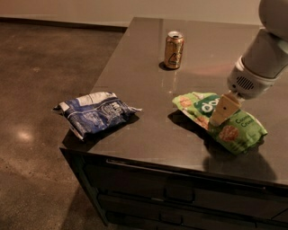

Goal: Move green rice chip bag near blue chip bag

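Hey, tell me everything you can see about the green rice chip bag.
The green rice chip bag is a glossy, crinkled lime-green packet with a darker green panel, white lettering and round orange chip pictures. It lies diagonally on the dark tabletop, towards the front right. The gripper is down on its middle, hiding part of the print. The bag is well apart from the blue chip bag and the gold can.

Dark glossy cabinet top point(148, 130), drawers point(180, 193) across its near front, mottled brown floor point(40, 58) on the left with a soft glare point(22, 134), pale wall point(112, 8) far behind, perhaps a dark baseboard point(58, 22).
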Controlling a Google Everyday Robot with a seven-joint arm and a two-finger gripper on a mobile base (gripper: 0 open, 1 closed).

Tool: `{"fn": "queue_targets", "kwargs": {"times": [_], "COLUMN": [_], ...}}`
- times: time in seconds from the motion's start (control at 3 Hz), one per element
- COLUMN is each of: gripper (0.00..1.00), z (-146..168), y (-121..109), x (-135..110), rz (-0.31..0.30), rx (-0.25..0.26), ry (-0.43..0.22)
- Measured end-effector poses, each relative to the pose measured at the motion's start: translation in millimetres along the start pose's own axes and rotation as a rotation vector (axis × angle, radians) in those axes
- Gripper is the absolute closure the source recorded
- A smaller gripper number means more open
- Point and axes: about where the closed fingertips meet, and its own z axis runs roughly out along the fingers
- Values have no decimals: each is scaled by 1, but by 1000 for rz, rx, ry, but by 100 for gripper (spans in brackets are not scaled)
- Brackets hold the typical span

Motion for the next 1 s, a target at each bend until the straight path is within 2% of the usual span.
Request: {"fn": "queue_targets", "kwargs": {"times": [0.33,0.67,1.0], "gripper": [64,87,100], "z": [-5,-18,-29], "y": [4,18,38], "x": [-11,-37,-69], "rz": [-22,-91,-192], "rx": [3,-3,-32], "ry": [4,-20,-45]}}
